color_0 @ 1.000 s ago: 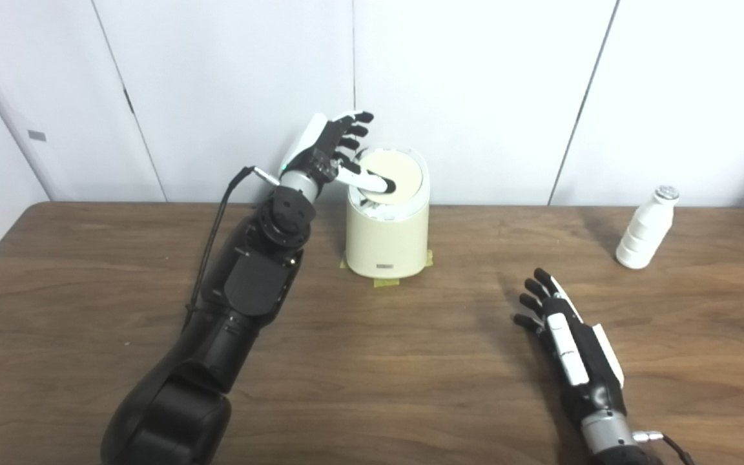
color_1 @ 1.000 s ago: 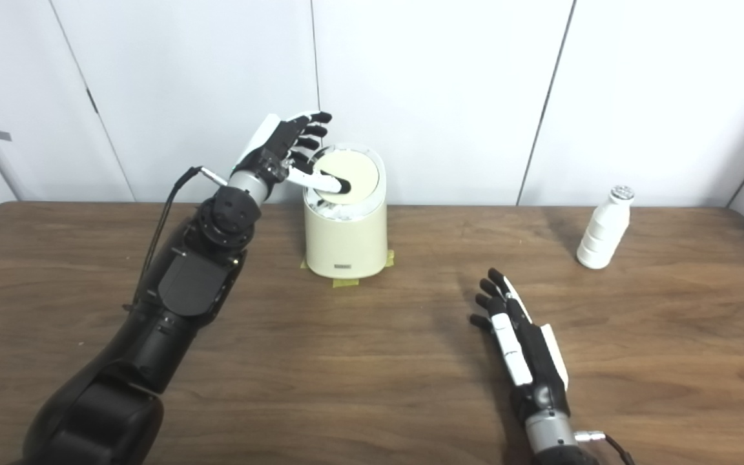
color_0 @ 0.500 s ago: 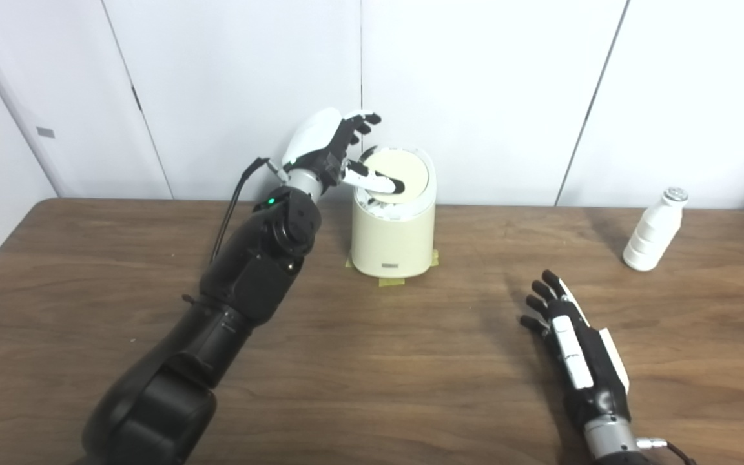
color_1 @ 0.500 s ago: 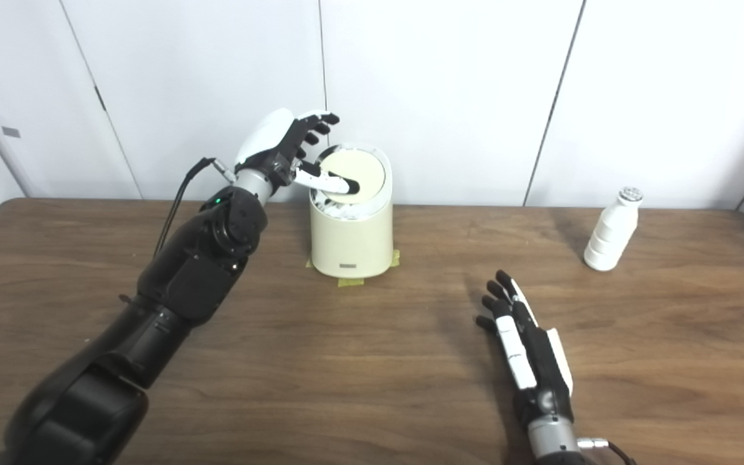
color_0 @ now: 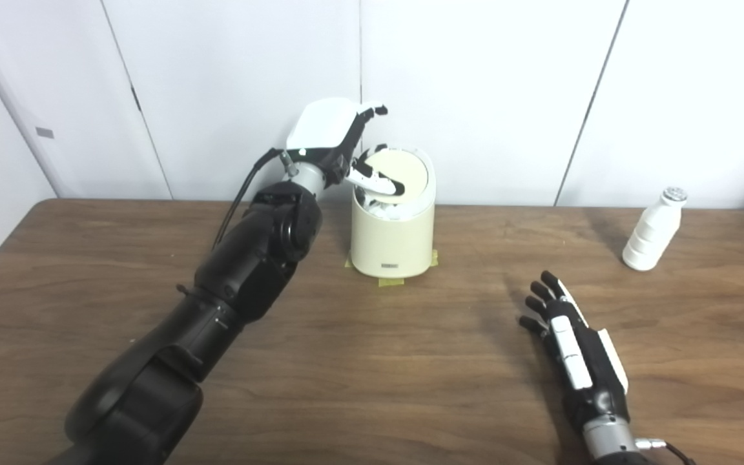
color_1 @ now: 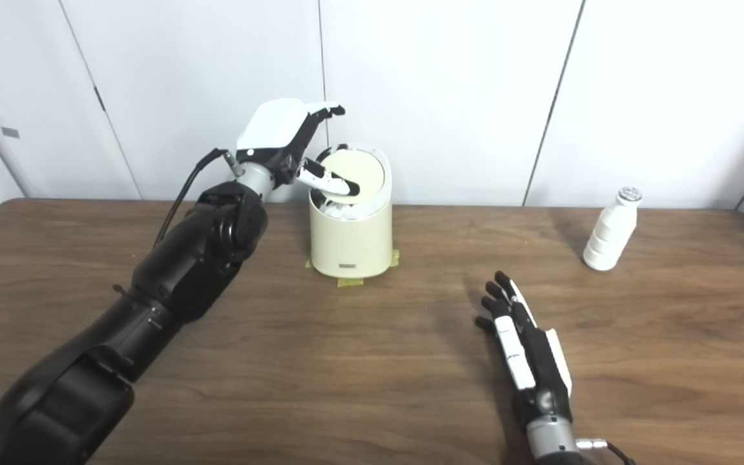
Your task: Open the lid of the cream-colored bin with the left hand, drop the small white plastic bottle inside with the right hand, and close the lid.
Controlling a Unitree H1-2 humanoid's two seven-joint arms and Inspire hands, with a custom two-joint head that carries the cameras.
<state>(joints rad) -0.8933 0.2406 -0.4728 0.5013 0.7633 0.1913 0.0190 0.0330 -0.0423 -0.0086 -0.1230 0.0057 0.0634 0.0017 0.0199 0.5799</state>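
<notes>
The cream-colored bin (color_0: 391, 242) stands at the back middle of the table, its round lid (color_0: 404, 169) shut. My left hand (color_0: 336, 135) hovers over the bin's left rim, back of the hand up and fingers spread. Its thumb (color_0: 377, 185) lies across the lid's front-left edge. It grips nothing that I can see. The small white plastic bottle (color_0: 653, 229) stands upright at the far right. My right hand (color_0: 569, 329) hovers open above the table, well short of the bottle.
Yellow tape (color_0: 388, 282) marks the bin's foot. The brown wooden table (color_0: 372, 374) spreads between the two arms. White wall panels (color_0: 475, 77) rise right behind the bin. My left forearm (color_0: 243, 271) slants across the table's left half.
My left hand has rolled over so its white back faces up, and its fingers have lifted above the lid while the thumb stays on it. The right hand and bottle have not moved.
</notes>
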